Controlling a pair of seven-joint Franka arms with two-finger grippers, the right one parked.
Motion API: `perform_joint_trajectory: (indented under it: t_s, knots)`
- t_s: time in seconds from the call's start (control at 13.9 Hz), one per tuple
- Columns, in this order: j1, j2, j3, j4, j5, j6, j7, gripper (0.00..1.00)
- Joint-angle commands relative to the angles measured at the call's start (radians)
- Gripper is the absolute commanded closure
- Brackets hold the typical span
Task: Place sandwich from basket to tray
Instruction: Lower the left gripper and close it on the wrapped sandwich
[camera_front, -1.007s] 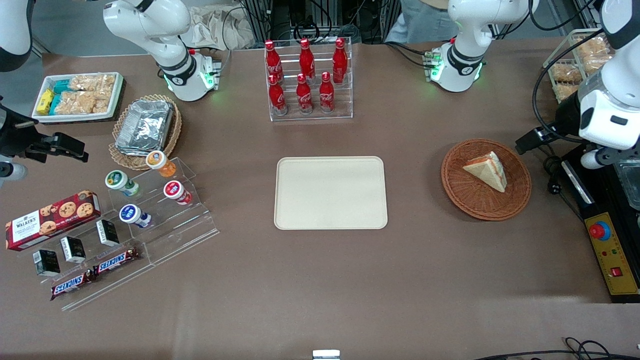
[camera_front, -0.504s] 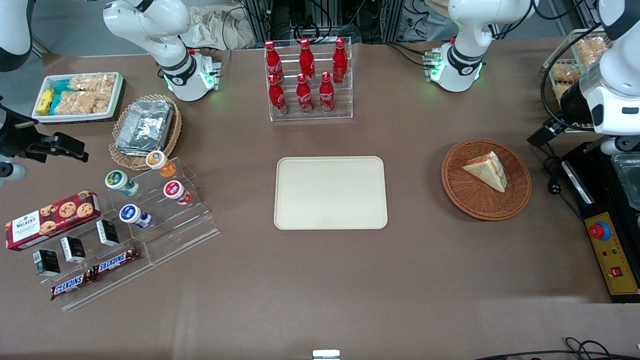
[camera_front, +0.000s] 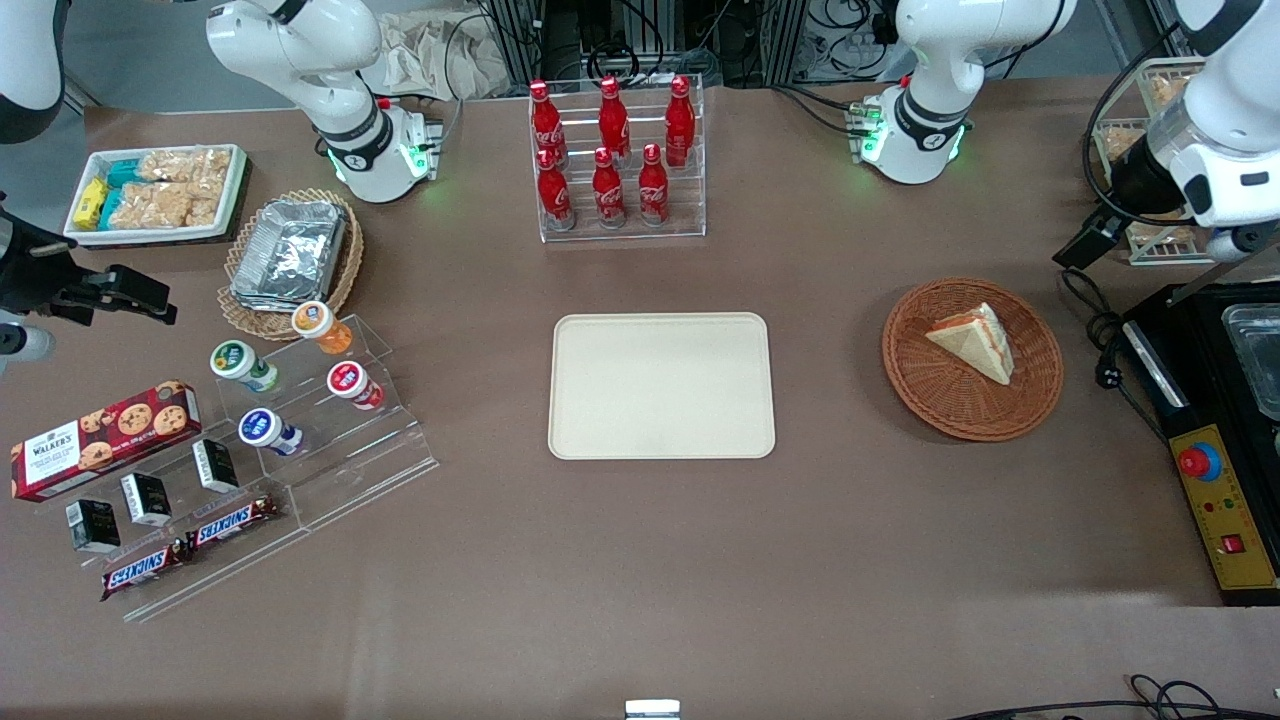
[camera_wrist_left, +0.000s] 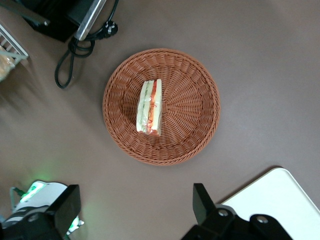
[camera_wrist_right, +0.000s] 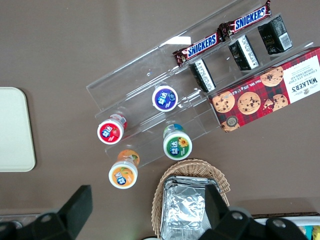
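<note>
Your claw (camera_wrist_left: 135, 212) is riding spread, pulling farther from the front camera, high above the basket (camera_front: 972, 358); the sandwich (camera_front: 973, 341) is lying untouched inside.

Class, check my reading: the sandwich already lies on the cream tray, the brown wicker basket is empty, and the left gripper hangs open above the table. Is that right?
Not quite. The sandwich lies in the basket, and the tray holds nothing, as the front view shows. The rest stands: in the left wrist view the gripper hangs open above the table, short of the basket.
</note>
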Motion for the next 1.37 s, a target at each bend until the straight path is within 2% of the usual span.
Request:
perform_joint_trajectory:
  t_s: [0.0,0.36,0.58,1.01,1.29]
  knots:
    - [0.004,-0.070,-0.006,-0.090,-0.018,0.052,-0.057,0.00]
    - [0.007,-0.047,-0.006,-0.168,-0.018,0.135,-0.066,0.00]
    - [0.018,0.057,-0.006,-0.185,-0.018,0.182,-0.100,0.00]
    - [0.020,0.108,-0.008,-0.387,-0.013,0.503,-0.097,0.00]
    - [0.020,0.186,-0.008,-0.428,0.016,0.613,-0.091,0.00]
